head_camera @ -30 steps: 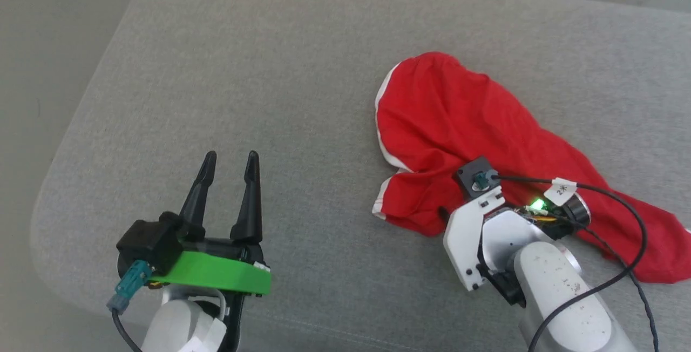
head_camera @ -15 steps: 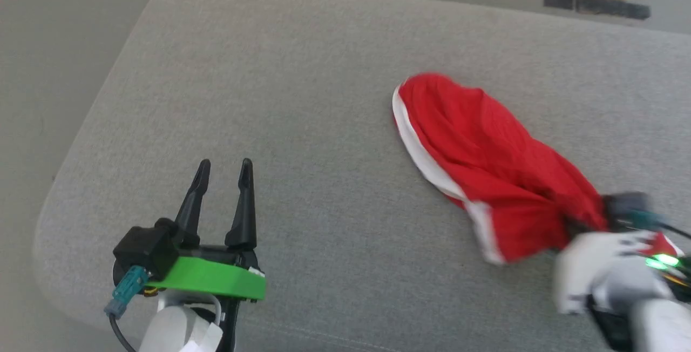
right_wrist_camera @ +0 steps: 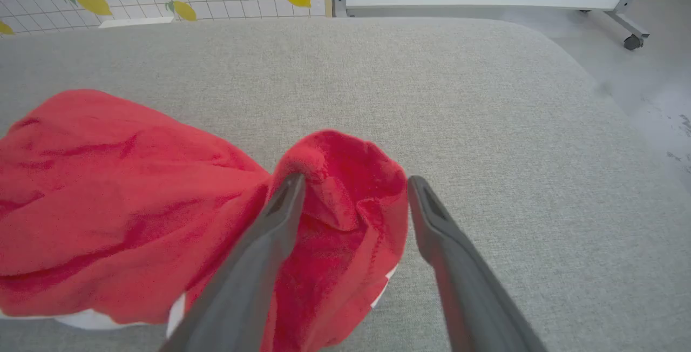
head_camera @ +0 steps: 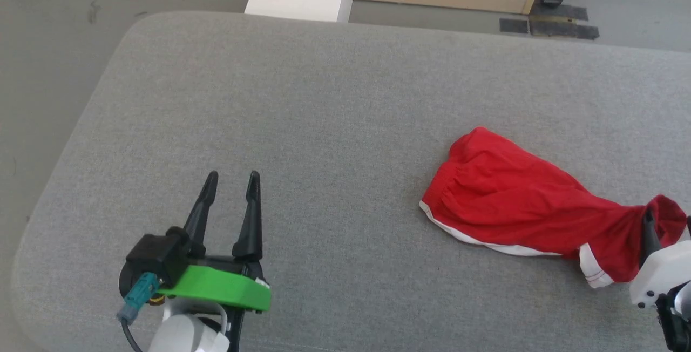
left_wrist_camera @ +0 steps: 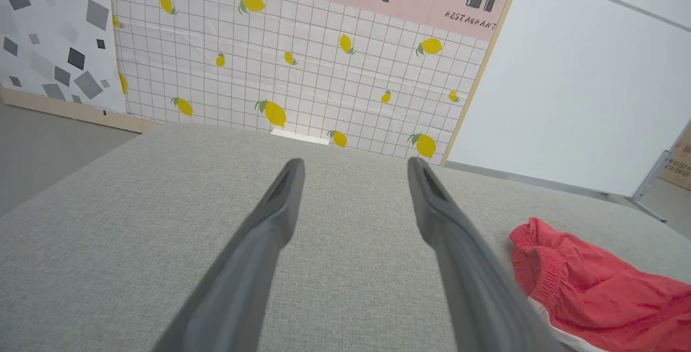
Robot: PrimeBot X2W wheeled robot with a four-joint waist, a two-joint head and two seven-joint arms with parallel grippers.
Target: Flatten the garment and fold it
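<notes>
Head view: garment (head_camera: 513, 209) perhaps farther right

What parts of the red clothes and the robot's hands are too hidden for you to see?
- Head view: the right gripper is mostly cut off by the right edge.
- Left wrist view: the garment runs off the right edge, partly behind a finger.
- Every view: the garment's front is hidden in its own bunched folds.
</notes>
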